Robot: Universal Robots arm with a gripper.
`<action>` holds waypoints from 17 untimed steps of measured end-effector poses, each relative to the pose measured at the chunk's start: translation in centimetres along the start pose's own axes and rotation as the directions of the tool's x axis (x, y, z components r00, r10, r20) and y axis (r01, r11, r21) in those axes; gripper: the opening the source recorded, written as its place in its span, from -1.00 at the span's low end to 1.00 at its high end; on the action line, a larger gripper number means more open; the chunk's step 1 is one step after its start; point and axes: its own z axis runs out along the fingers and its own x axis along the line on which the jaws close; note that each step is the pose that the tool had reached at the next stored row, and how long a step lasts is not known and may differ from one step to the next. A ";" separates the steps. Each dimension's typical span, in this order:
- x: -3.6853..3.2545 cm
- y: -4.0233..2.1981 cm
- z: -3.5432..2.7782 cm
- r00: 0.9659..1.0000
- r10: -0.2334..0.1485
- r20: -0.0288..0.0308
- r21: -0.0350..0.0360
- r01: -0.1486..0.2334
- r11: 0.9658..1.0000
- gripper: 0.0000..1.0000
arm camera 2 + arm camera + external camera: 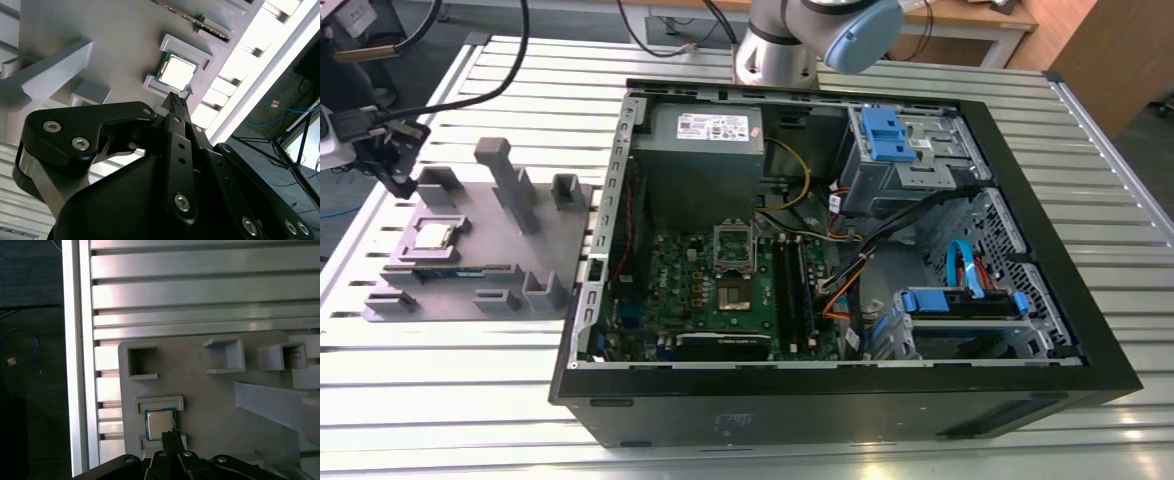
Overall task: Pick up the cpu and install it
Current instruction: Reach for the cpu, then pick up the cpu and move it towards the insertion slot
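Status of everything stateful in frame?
cpu: seated in a pocket of the grey tray, not gripped.
hand: shut, empty, tips near the cpu.
computer case: on its side, panel off.
socket: looks open and empty.

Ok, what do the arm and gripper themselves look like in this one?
The arm is a silver-grey tube with a light blue joint cap. The gripper is matt black, with angular linkages, silver screw heads and slim fingers.
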 end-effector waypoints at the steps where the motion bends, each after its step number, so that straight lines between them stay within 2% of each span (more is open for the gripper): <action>1: 0.00 -0.07 0.10 1.000 0.000 -0.001 0.000 0.000 1.000 -0.79; 7: 0.00 -0.27 0.73 1.000 0.000 -0.004 0.000 0.000 1.000 -0.79; 17: 0.00 -0.28 0.86 1.000 0.000 -0.004 0.000 0.000 1.000 -0.79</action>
